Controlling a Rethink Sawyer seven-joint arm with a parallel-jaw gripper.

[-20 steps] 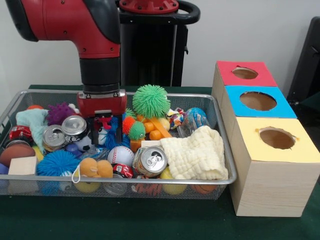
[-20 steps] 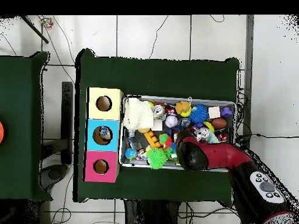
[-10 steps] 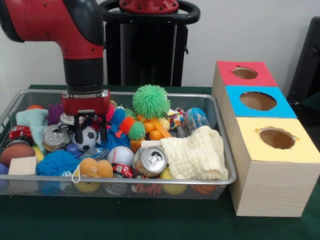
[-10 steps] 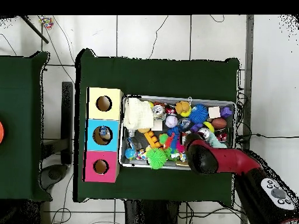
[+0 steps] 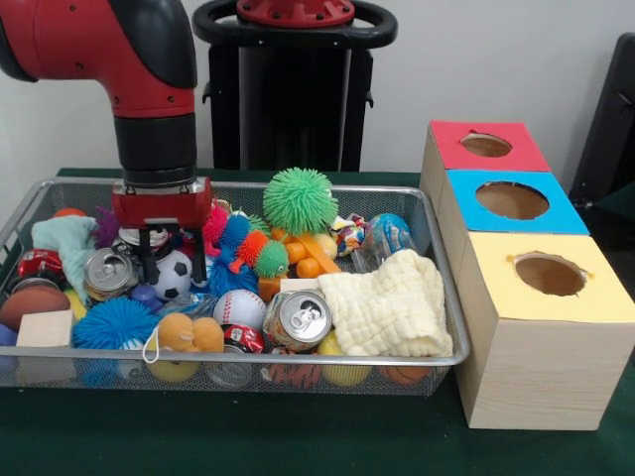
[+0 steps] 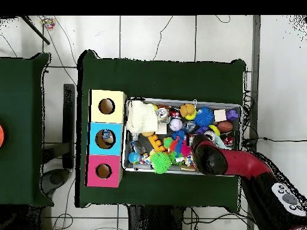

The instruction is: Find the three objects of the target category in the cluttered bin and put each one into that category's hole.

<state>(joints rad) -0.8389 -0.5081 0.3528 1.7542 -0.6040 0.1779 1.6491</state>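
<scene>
Green-clothed desk carrying wire mesh bin packed with clutter, plus row of three boxes at its side: red-topped box, blue-topped box, yellow-topped box, each with a round hole. Red and black arm dropped into the bin's back-left area. Cream cloth draped at bin's front right, green spiky ball riding high at the back. Target category not stated, so cannot tell which three count; cans the likeliest set: can at front centre, can just left of the gripper, a third mostly hidden under it. Gripper spread wide, holding nothing, black fingers straddling soccer ball, tips down among the toys. Risks from here: closing on the ball instead of a can, since both sit touching; round ball squirting out sideways; finger catching neighbouring spiky toys or mesh; crowded pile shifting and burying the hidden can deeper. Overhead view: arm covering the grasp spot, no check on contact.
</scene>
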